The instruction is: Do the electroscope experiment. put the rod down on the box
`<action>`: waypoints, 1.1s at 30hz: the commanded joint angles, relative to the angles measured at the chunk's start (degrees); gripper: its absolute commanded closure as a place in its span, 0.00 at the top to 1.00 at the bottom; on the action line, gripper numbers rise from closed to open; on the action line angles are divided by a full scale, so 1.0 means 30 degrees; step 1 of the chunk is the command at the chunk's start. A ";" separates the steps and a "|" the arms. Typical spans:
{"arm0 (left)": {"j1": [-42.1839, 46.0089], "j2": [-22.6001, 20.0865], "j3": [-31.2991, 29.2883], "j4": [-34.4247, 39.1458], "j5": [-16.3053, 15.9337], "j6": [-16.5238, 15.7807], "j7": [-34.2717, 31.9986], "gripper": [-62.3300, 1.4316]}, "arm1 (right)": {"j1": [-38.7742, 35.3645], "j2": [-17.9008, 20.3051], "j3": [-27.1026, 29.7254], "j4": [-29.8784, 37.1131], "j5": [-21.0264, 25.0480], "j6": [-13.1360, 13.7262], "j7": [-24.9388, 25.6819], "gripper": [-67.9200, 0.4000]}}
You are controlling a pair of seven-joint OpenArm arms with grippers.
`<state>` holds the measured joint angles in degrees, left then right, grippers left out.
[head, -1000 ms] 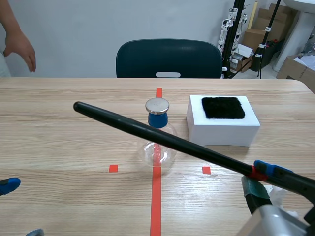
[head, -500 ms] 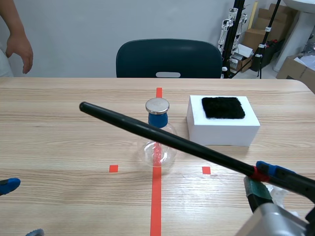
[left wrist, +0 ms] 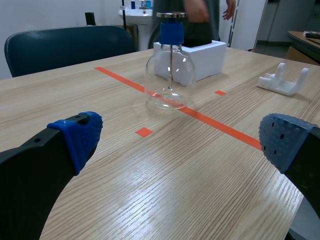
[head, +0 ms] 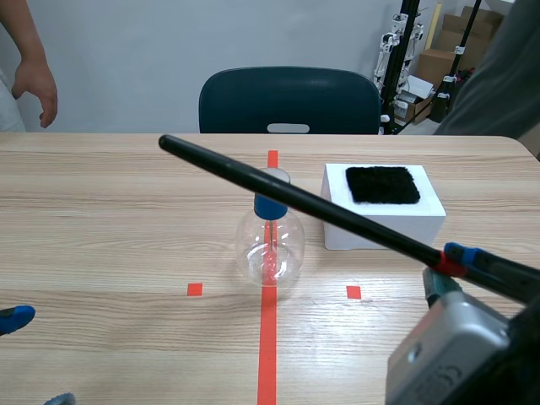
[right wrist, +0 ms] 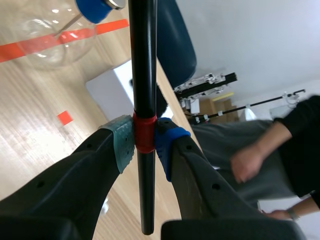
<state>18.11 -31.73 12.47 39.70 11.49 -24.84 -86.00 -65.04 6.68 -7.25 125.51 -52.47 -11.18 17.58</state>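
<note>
Two grippers, one in use. The right gripper [head: 443, 266], at the near right, is clenched on the black rod [head: 304, 203] at its red band. The rod slants away to the far left, crossing the near left corner of the white box [head: 422, 221] and the electroscope flask [head: 270, 249]. The box lies just far and left of the jaws, so the right arm is nearer. The left gripper [left wrist: 182, 140] rests spread and empty at the near left. Everything is on a wooden table [head: 101, 228], with a chair [head: 288, 99] beyond it.

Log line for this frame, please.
right claw: shut on rod | rod: airborne, crossing electroscope at its cap, not yet on box | left claw: open, holding nothing
</note>
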 commanded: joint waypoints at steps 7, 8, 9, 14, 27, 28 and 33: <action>-0.0015 -0.0073 -0.0015 0.0168 -0.0175 0.0029 -0.0903 1.00 | 0.1486 0.0109 0.0036 0.0146 0.0080 -0.0277 -0.1151 0.01; -0.0015 -0.0073 -0.0015 0.0168 -0.0175 0.0029 -0.0903 1.00 | 0.1647 0.0109 0.0036 0.0146 0.0087 -0.0277 -0.1319 0.01; -0.0015 -0.0073 -0.0015 0.0168 -0.0175 0.0029 -0.0903 1.00 | 0.1763 0.0109 0.0036 0.0146 0.0102 -0.0277 -0.1552 0.01; -0.0015 -0.0073 -0.0015 0.0168 -0.0175 0.0029 -0.0903 1.00 | 0.2055 0.0109 0.0036 0.0146 0.0226 -0.0270 -0.2062 0.01; -0.0015 -0.0073 -0.0015 0.0168 -0.0175 0.0029 -0.0903 1.00 | 0.2055 0.0109 0.0036 0.0146 0.0211 -0.0277 -0.2339 0.01; -0.0015 -0.0073 -0.0015 0.0168 -0.0175 0.0029 -0.0903 1.00 | 0.2055 0.0109 0.0044 0.0146 0.0204 -0.0284 -0.2331 0.01; -0.0015 -0.0073 -0.0015 0.0168 -0.0175 0.0029 -0.0903 1.00 | 0.2331 0.0255 0.0073 0.0146 0.0248 -0.0430 -0.2535 0.01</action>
<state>18.11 -31.73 12.47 39.70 11.49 -24.84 -86.00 -58.78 6.76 -7.25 125.51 -52.18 -11.60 10.09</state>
